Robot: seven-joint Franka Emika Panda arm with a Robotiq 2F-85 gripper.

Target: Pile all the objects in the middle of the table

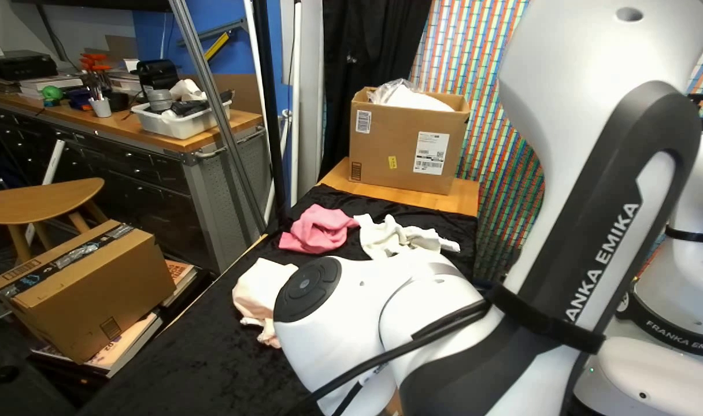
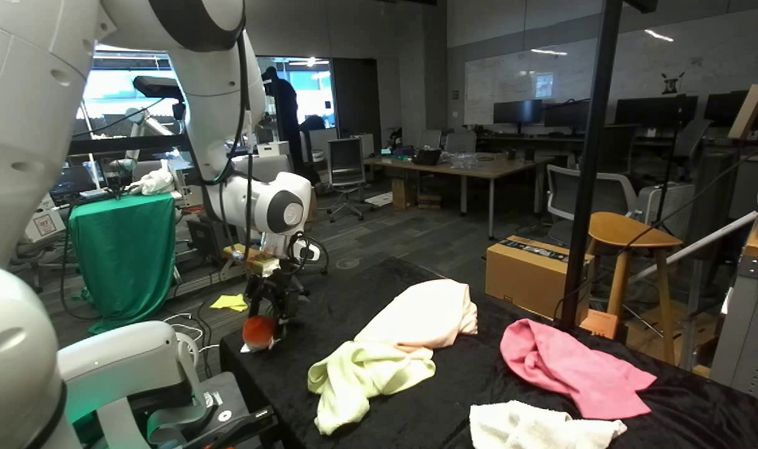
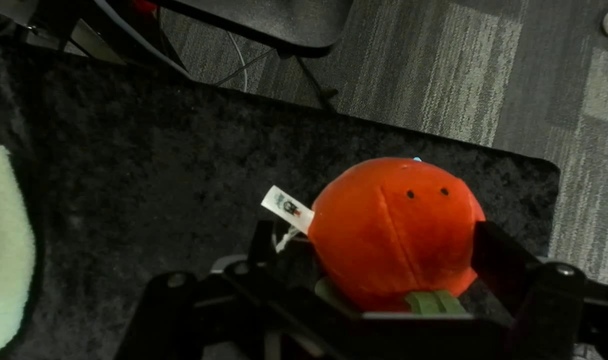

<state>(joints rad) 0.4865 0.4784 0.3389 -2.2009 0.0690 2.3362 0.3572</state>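
A round red plush toy (image 3: 394,235) with a white tag and green leaves rests on the black-covered table (image 3: 149,165) near its corner. My gripper (image 3: 376,242) is open around it. The right finger touches the toy; a gap shows beside the left finger. In an exterior view the toy (image 2: 259,332) sits under the gripper (image 2: 273,318). A light green cloth (image 2: 369,374) touches a pale peach cloth (image 2: 419,312). A pink cloth (image 2: 572,368) and a white cloth (image 2: 535,427) lie further along the table. The arm hides the toy and green cloth in an exterior view.
A cardboard box (image 1: 406,144) stands on the table's wooden end. Another box (image 2: 528,277) lies beyond the table's side, near a black post (image 2: 594,156). A grey and white device (image 2: 123,355) borders the table's corner. The table edge (image 3: 384,122) runs close to the toy.
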